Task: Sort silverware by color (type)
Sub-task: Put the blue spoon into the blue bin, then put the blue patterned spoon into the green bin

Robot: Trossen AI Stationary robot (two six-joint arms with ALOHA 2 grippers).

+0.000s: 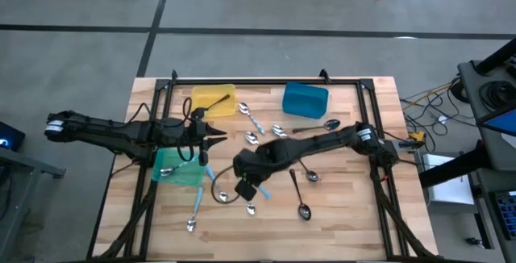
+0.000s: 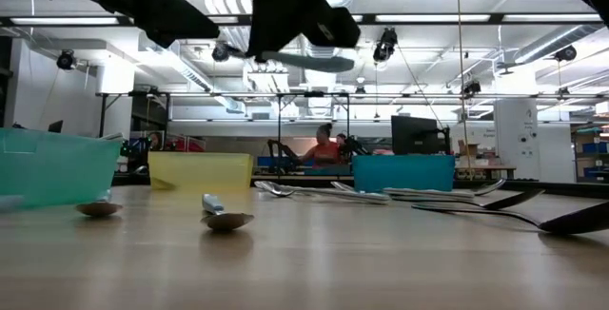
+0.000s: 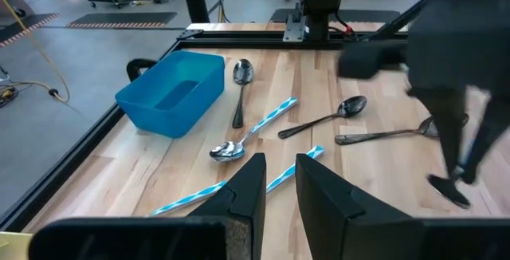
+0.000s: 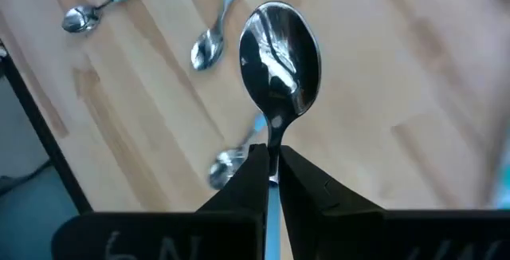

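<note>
- The right gripper [image 4: 271, 168] is clamped on the thin neck of a spoon [image 4: 279, 59], whose shiny bowl sticks out past the fingertips, above the wooden table [image 1: 355, 214].
- In the overhead view the right gripper [image 1: 240, 169] sits over the middle of the table, just right of the green bin [image 1: 179, 174].
- From table height, the held spoon [image 2: 309, 61] hangs high in the air, clear of the surface.
- The left gripper [image 1: 211, 140] reaches out above the green bin's far edge, in front of the yellow bin [image 1: 214, 100]; its fingers [image 3: 239, 196] stand a narrow gap apart with nothing between them.
- The rest of the silverware lies scattered on the table: blue-handled spoons [image 3: 253, 130] near the blue bin [image 1: 305, 99], and more of them at the near-left part of the table [image 1: 196, 210].
- Dark spoons [image 1: 301, 194] lie right of centre, and one more [image 1: 316, 126] lies just in front of the blue bin.
- One silver piece [image 1: 167, 170] rests inside the green bin, and a dark piece [image 1: 216, 102] lies in the yellow bin.
- A seated person [image 2: 322, 146] shows in the room behind the table.
</note>
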